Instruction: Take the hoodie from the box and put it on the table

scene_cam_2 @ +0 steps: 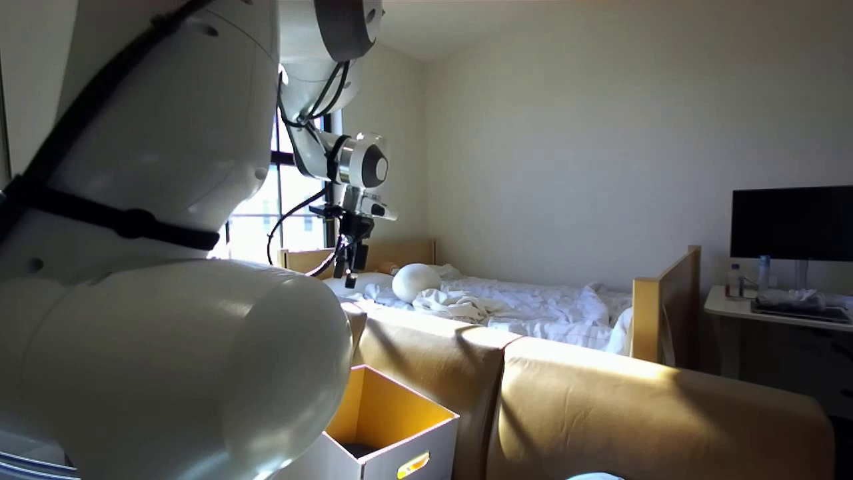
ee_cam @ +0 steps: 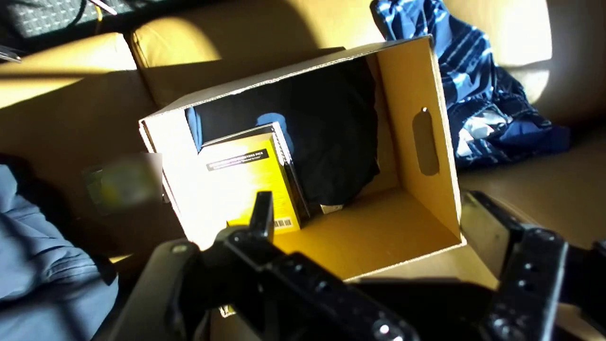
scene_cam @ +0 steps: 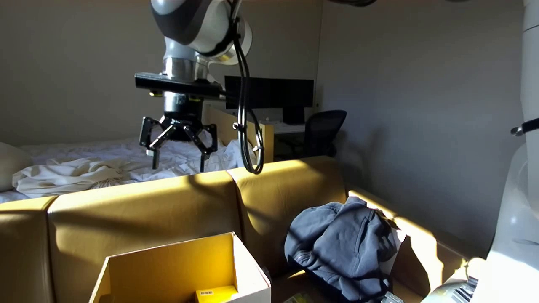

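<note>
An open cardboard box stands on the tan sofa; it also shows in an exterior view and the wrist view. Inside, in the wrist view, lies a folded black garment with a blue print, beside a yellow package. A grey-blue garment lies bunched on the sofa outside the box; it also shows in the wrist view. I cannot tell which garment is the hoodie. My gripper is open and empty, high above the box; it also shows in the other views.
The sofa backrest rises behind the box. A blue patterned cloth lies beside the box in the wrist view. Behind the sofa are a bed and a white desk with a monitor.
</note>
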{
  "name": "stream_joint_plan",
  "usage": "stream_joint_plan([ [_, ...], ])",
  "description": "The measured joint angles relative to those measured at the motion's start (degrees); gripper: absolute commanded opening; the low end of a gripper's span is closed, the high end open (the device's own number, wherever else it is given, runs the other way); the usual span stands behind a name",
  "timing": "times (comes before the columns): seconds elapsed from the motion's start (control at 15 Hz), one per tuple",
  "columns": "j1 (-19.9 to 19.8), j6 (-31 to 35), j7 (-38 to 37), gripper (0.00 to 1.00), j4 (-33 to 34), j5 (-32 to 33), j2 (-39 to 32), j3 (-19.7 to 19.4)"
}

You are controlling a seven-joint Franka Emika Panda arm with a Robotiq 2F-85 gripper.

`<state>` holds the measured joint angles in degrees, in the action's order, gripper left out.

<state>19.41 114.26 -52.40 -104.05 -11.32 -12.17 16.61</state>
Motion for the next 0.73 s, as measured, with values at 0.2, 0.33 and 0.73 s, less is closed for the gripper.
stream_joint_plan([
  [0.2, 4.27, 4.64, 1.13, 1.0, -0.36, 7.98, -8.67, -0.03],
  [0.33, 7.57, 8.1, 1.17, 1.0, -0.31, 13.61, -14.12, -0.73],
  [0.73, 10.93, 11.71, 6.36, 1.0, -0.43, 21.28, -19.13, -3.32],
])
